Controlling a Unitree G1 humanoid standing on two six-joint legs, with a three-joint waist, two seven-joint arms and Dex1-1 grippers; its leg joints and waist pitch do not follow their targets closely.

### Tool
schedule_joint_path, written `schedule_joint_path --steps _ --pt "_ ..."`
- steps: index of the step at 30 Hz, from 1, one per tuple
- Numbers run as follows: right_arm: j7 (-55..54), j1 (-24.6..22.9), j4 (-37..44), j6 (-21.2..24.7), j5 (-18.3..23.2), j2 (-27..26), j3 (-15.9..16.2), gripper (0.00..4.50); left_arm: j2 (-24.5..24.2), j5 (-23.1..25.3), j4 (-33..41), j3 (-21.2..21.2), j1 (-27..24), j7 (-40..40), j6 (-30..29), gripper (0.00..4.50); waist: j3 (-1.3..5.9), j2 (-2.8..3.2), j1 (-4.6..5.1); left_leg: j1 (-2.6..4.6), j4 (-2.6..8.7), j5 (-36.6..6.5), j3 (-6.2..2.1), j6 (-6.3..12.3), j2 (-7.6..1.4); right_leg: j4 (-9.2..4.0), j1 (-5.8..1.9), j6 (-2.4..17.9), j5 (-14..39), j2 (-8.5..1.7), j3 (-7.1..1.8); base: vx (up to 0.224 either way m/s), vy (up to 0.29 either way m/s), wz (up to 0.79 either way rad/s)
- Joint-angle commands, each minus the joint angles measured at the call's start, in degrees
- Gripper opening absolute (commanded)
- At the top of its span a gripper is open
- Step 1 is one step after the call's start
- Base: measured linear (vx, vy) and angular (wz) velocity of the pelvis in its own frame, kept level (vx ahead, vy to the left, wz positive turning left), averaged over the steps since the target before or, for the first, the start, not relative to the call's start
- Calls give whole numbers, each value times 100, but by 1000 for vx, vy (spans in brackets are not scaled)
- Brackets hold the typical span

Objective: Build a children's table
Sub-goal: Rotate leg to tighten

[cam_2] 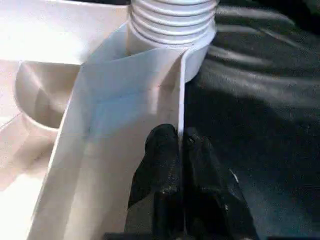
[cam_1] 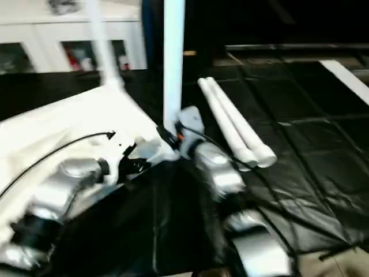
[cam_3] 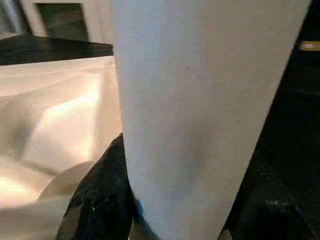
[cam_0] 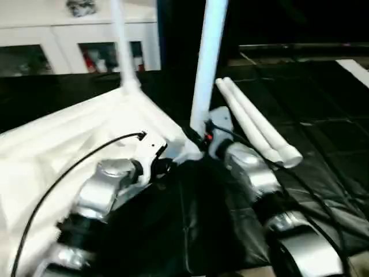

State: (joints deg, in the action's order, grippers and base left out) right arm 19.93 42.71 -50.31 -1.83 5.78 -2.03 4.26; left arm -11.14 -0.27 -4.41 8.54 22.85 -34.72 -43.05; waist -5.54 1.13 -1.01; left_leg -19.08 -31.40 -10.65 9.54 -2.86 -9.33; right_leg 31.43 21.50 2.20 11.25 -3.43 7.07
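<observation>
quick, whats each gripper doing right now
Left gripper: closed, pinching the thin wall of the table top.
Right gripper: closed around the upright leg at the near corner.

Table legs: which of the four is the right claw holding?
The upright leg at the near corner of the tabletop, in the right claw. Another leg stands at the far corner; two loose legs lie on the black mat.

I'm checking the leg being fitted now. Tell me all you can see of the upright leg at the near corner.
The upright leg is a long white tube of smooth plastic, standing nearly vertical at the near corner of the upturned table top. Its ribbed, threaded end sits at the corner socket. The right pincer is shut on it near its base, one black finger beside it.
</observation>
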Motion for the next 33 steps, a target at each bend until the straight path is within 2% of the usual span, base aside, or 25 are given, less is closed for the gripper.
schedule_joint_path --steps 1,2,4,7,8,10,12,13,14,16,18,19,20,21,22,23,24,25,27,28,29,30,32,33 --pt "-273 -348 -952 553 -128 -80 10 193 202 -313 416 194 -13 -144 -6 0 159 -17 -39 -38 449 -2517 -295 95 -423 -574 -92 394 3621 -725 -419 0 0 0" --pt "-284 -335 -986 528 -152 -89 23 193 178 -291 409 205 -12 -126 -5 0 166 -16 -47 -25 438 -2456 -272 137 -413 -583 -73 427 3533 -724 -437 0 0 0" --pt "-291 -309 -1066 475 -158 -114 1 193 98 -232 397 221 -12 -96 5 0 190 -16 -53 -51 449 -2326 -265 166 -426 -542 -101 498 3279 -711 -443 0 0 0" --pt "-230 -252 -1196 406 -99 -132 -109 193 25 -179 466 218 -12 -104 -75 0 197 -4 -54 -36 451 -2308 -252 158 -441 -515 -94 613 3036 -697 -452 0 0 0" --pt "-199 -253 -1193 403 -82 -133 -122 228 13 -181 466 217 -11 -119 -68 0 206 17 -51 -38 452 -2325 -247 146 -441 -509 -103 645 2964 -690 -452 0 0 0" --pt "-25 -254 -1184 345 -12 -117 -181 228 -83 -187 428 246 11 -198 8 0 218 26 -55 -24 448 -2322 -236 143 -445 -498 -103 705 2836 -685 -459 0 0 0" --pt "95 -270 -1152 288 12 -93 -213 268 -155 -170 347 284 37 -239 92 0 230 23 -67 -26 442 -2248 -224 163 -444 -485 -111 756 2706 -684 -469 0 0 0" --pt "109 -272 -1146 282 16 -89 -218 270 -165 -166 335 288 41 -244 104 0 232 37 -73 -27 441 -2203 -222 169 -446 -477 -116 777 2643 -680 -470 0 0 0" --pt "204 -300 -1097 232 8 -40 -215 274 -231 -143 241 321 67 -309 225 0 254 58 -94 -1 427 -2089 -198 178 -456 -474 -104 858 2459 -680 -487 0 0 0" --pt "377 -367 -990 167 2 51 -211 285 -333 -102 95 382 103 -424 439 0 300 30 -164 -1 402 -1658 -142 280 -452 -397 -124 1050 1779 -648 -506 0 0 0" --pt "699 -504 -781 76 33 183 -194 318 -408 -82 -42 430 141 -544 633 0 293 7 -182 -34 385 -1541 -122 380 -433 -391 -151 1052 1822 -647 -499 0 0 0" --pt "890 -583 -660 41 53 257 -196 320 -462 -74 -143 455 176 -620 747 0 302 9 -199 -17 370 -1498 -111 395 -433 -394 -140 1057 1861 -656 -508 0 0 0" --pt "929 -598 -637 34 56 272 -197 320 -473 -73 -166 460 184 -635 769 0 311 12 -251 44 343 -1440 -78 420 -429 -419 -94 1068 1936 -652 -524 0 0 0" --pt "1170 -719 -456 5 96 368 -176 338 -539 -82 -247 475 211 -727 879 0 328 -4 -301 40 322 -1257 -47 450 -433 -394 -110 1119 1722 -654 -543 0 0 0" --pt "1343 -797 -343 -21 123 433 -166 361 -586 -92 -303 488 231 -785 953 0 365 -15 -306 -31 314 -920 -48 521 -433 -297 -184 1173 1334 -627 -513 0 0 0" --pt "1541 -912 -161 -13 163 537 -149 361 -672 -81 -387 523 261 -894 1098 0 362 5 -321 -44 306 -817 -47 557 -436 -275 -180 1191 1206 -622 -507 0 0 0" --pt "1982 -1149 235 -66 268 762 -117 365 -835 -69 -550 570 316 -1106 1325 0 356 14 -347 -63 293 -758 -48 641 -431 -277 -190 1142 1128 -616 -500 0 0 0" --pt "2042 -1178 285 -68 280 796 -110 368 -857 -66 -571 576 323 -1135 1355 0 359 10 -368 -62 286 -751 -47 682 -425 -274 -191 1091 1105 -606 -494 0 0 0" --pt "2436 -1352 605 -81 355 1012 -70 399 -997 -64 -697 621 359 -1357 1552 0 418 6 -419 -83 250 -481 -59 752 -431 -207 -227 1120 749 -619 -491 0 0 0" --pt "2580 -1403 715 -64 391 1091 -68 407 -1066 -62 -738 662 366 -1498 1690 0 446 27 -415 -117 227 -228 -88 829 -435 -135 -229 1205 363 -591 -474 0 0 0" --pt "2775 -1465 854 -46 441 1189 -66 407 -1154 -59 -770 722 368 -1667 1795 0 450 25 -413 -117 205 -133 -81 874 -439 -120 -215 1242 207 -583 -470 0 0 0" --pt "3206 -1568 1155 5 525 1418 -34 412 -1333 -65 -835 837 371 -2046 2002 0 455 63 -424 -156 168 1 -92 1038 -438 -63 -215 1364 -178 -582 -449 0 0 0" --pt "3371 -1597 1266 28 554 1500 -19 435 -1396 -73 -873 875 378 -2189 2079 0 441 41 -424 -166 159 -129 -81 1078 -447 -89 -215 1342 -57 -583 -434 0 0 0" --pt "3655 -1657 1519 133 636 1668 10 444 -1538 -85 -1008 990 406 -2476 2397 0 427 46 -431 -168 171 -262 -84 1055 -446 -117 -221 1323 221 -579 -417 0 0 0"
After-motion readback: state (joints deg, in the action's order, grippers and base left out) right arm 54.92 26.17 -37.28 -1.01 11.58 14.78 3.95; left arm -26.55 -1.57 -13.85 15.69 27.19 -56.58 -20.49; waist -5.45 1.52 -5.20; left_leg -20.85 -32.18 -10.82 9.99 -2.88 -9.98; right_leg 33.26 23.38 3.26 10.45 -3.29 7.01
